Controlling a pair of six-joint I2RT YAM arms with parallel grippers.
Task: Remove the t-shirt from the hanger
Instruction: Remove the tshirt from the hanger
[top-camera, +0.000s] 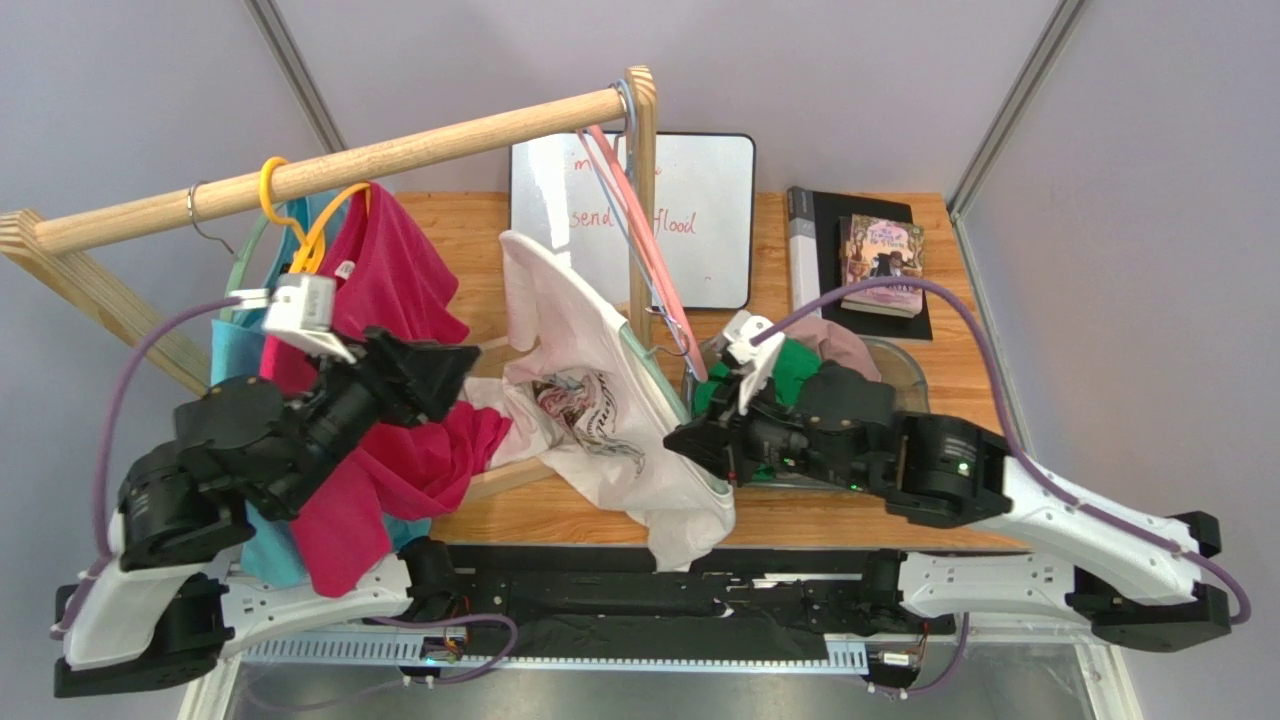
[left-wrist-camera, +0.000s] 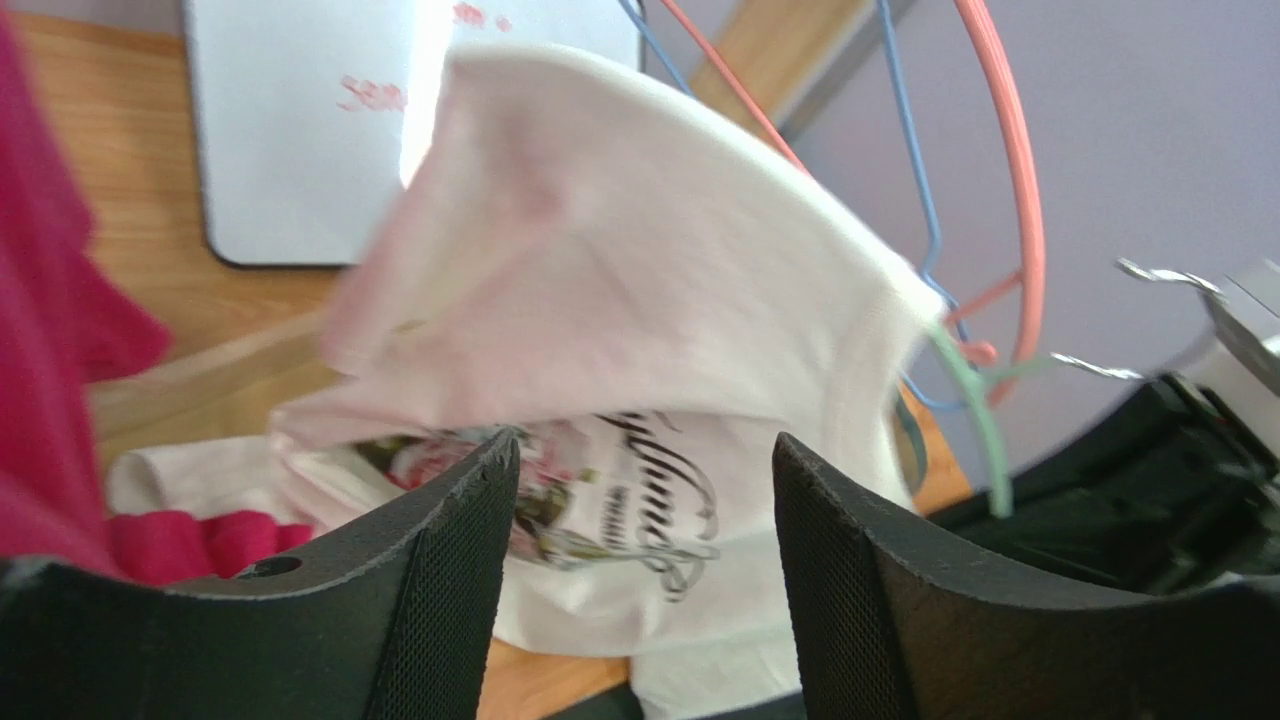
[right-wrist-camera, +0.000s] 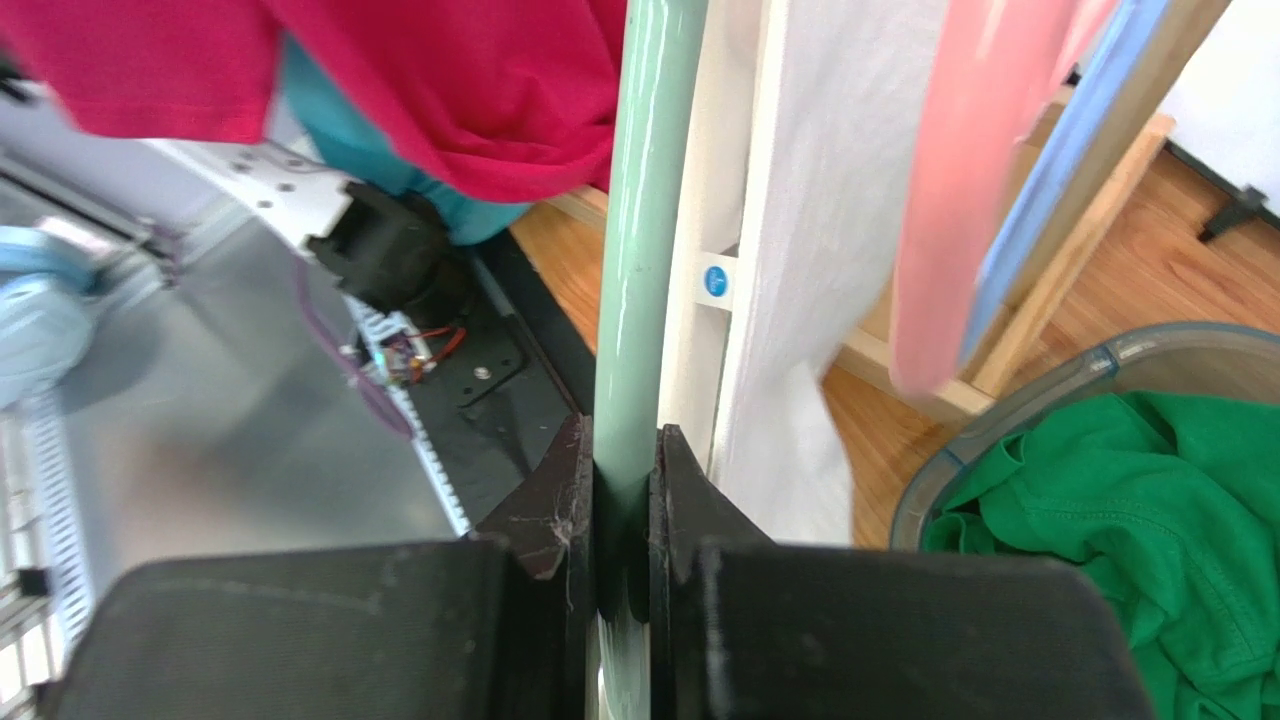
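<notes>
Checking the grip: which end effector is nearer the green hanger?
Right. The right end effector clamps the green hanger; the left end effector, open and apart, faces the t-shirt.

— Left arm?
— Bent up from its base, left gripper (left-wrist-camera: 646, 450) pointing right, jaws spread apart, nothing between them.
— And the right arm?
— Stretched leftward and low, right gripper (right-wrist-camera: 621, 450) clamped tight on the green hanger (right-wrist-camera: 646, 225).
</notes>
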